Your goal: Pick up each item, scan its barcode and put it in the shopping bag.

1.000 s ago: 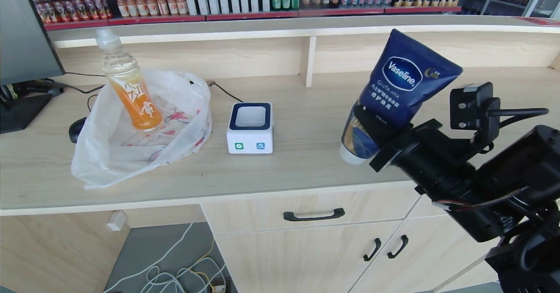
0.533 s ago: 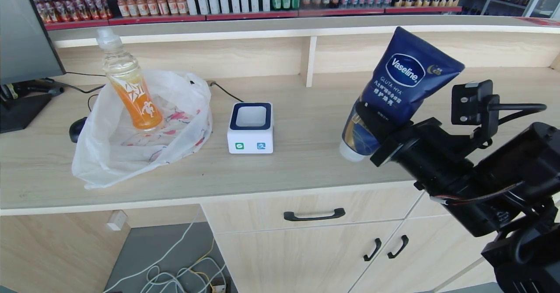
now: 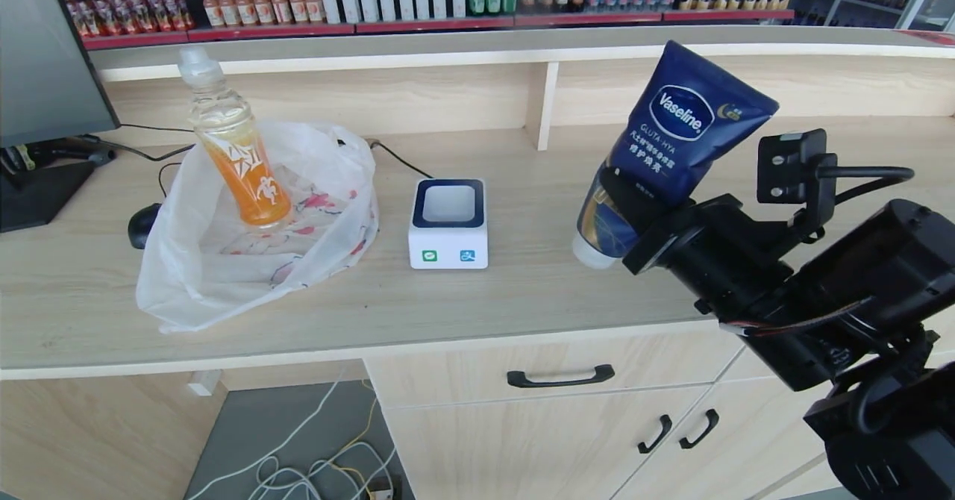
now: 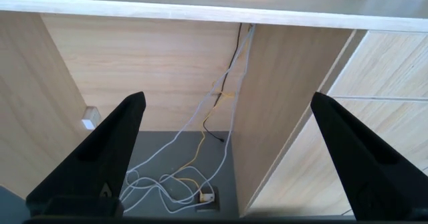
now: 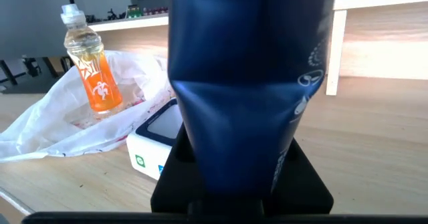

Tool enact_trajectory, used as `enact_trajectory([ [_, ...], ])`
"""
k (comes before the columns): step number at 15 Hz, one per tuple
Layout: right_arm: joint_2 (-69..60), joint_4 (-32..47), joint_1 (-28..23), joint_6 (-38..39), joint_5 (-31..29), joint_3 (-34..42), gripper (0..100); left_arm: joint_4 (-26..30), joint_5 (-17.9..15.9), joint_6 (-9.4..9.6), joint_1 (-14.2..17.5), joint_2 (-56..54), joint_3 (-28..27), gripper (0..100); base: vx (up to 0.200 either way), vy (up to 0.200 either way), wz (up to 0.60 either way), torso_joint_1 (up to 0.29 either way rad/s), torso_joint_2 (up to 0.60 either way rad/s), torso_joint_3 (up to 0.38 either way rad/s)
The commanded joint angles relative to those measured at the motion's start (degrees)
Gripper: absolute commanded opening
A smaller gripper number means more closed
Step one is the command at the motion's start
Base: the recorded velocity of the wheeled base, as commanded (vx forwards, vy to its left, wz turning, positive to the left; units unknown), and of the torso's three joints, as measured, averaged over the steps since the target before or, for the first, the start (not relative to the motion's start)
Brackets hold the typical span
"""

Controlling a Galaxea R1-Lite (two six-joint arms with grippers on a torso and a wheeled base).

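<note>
A dark blue lotion tube (image 3: 683,130) stands tilted, cap end down, above the right side of the wooden counter (image 3: 522,291), with my right gripper (image 3: 634,213) shut on its lower part. In the right wrist view the tube (image 5: 247,83) rises straight out of the gripper (image 5: 241,167). Left of it sits the white barcode scanner (image 3: 448,224) with its blue-rimmed window facing up. Farther left lies the open white shopping bag (image 3: 224,261), and an orange drink bottle (image 3: 239,157) stands inside it. My left gripper (image 4: 227,164) hangs open below the counter edge, holding nothing.
A black mouse (image 3: 142,225) and a monitor (image 3: 45,52) are at the counter's far left. A wooden divider (image 3: 543,104) stands behind the scanner. Drawers and cupboard doors (image 3: 559,377) are under the counter. Loose cables (image 4: 200,177) lie on the floor.
The head camera has shifted, moving the whole scene right. Beyond that, my right gripper has carried the tube a little left, closer to the scanner.
</note>
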Motion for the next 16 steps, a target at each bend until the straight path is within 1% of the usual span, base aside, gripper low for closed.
enact_trajectory([
  [1, 0.51, -0.25, -0.07, -0.03, -0.01, -0.67, 0, -0.05, 0.00, -0.04, 0.09, 0.00, 0.00, 100, 0.000, 0.200, 0.00, 0.002, 0.01, -0.002],
  [5, 0.51, -0.25, -0.16, 0.06, -0.01, -0.75, 0, -0.05, 0.00, -0.04, 0.09, 0.00, 0.00, 100, 0.000, 0.200, 0.00, 0.000, 0.00, 0.004],
  [7, 0.33, -0.25, -1.83, 0.06, -0.19, -0.40, 0, -0.13, 0.00, 0.31, 0.09, 0.00, 0.00, 100, 0.000, 0.200, 0.00, 0.000, 0.00, 0.002],
  [9, 0.16, -0.25, -2.89, 0.06, -0.19, -0.49, 0, -0.13, 0.00, 0.39, 0.09, 0.00, 0.00, 100, 0.000, 0.000, 0.00, 0.000, 0.00, 0.000],
  [16, -0.19, -0.25, -3.15, 0.06, -0.19, -1.46, 0, -0.13, 0.00, 0.39, 0.09, 0.00, 0.00, 100, 0.000, 0.000, 0.00, 0.000, 0.00, 0.000],
])
